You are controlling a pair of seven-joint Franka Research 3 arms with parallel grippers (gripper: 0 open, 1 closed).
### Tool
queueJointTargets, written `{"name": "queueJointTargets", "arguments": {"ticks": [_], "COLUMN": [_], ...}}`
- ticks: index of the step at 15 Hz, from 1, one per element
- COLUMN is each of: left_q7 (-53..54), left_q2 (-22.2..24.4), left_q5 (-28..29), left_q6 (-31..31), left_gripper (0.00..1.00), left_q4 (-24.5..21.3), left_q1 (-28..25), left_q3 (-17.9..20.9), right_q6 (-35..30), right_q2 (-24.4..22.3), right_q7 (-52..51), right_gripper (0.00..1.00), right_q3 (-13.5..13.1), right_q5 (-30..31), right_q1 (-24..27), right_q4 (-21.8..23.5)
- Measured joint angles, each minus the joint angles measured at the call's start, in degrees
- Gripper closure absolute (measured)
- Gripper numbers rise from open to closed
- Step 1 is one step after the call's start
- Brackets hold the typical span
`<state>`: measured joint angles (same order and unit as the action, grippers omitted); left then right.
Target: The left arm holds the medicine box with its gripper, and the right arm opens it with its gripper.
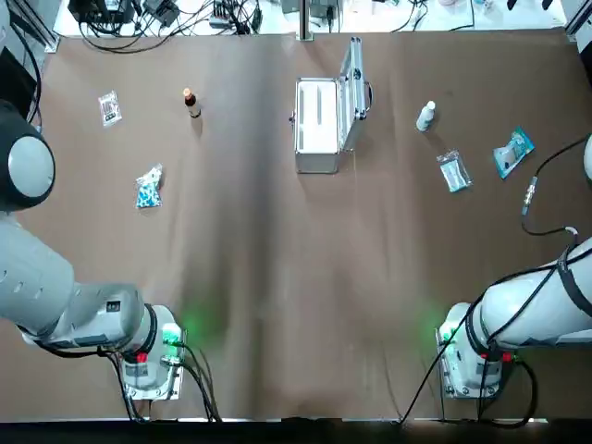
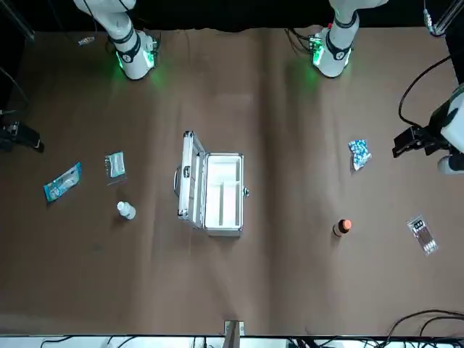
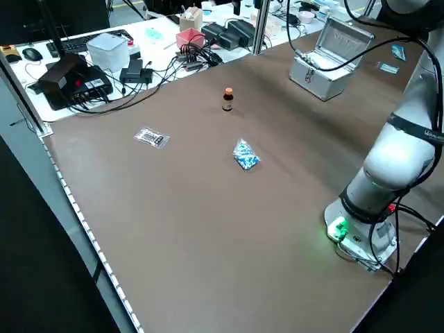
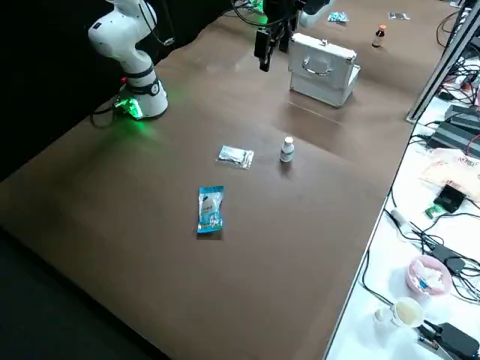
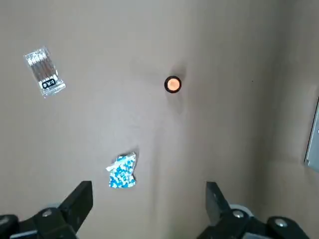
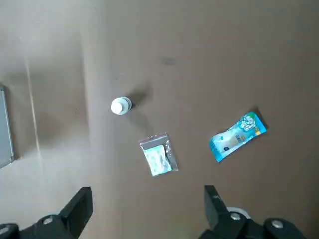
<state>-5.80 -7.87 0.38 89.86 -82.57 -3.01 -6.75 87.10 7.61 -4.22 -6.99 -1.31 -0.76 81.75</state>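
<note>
The silver medicine box [image 1: 317, 129] stands at the far middle of the table with its lid [image 1: 352, 86] raised, showing a white inside [image 2: 222, 192]. Neither gripper touches it. My left gripper [image 5: 147, 204] hangs high over the left part of the table, open and empty, above a blue pill packet [image 5: 121, 172]. Over the right part of the table my right gripper [image 6: 146, 206] is also high up, open, with nothing between its fingers. An edge of the box [image 5: 314, 144] shows at the rim of the left wrist view.
On the left lie a swab packet [image 1: 110, 108], a brown bottle with an orange cap [image 1: 191, 102] and the pill packet [image 1: 148, 187]. On the right are a white bottle [image 1: 425, 116], a clear packet [image 1: 453, 171] and a blue sachet [image 1: 512, 153]. Cables lie beyond the far edge.
</note>
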Motion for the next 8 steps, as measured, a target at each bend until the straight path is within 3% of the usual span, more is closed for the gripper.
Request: {"name": "queueJointTargets", "arguments": {"ticks": [8], "left_q7": [-0.3], "left_q2": [0.6], "left_q5": [0.1], "left_q6": [0.7], "left_gripper": [0.0], "left_q4": [0.1], "left_q1": [-0.4], "left_q3": [-0.2], "right_q6": [0.6], "right_q2": [0.0], "right_q7": [0.0], "right_gripper": [0.01], "right_q3": [0.1], "right_q5": [0.0], "right_q1": [0.0], "right_q4": [0.5]}}
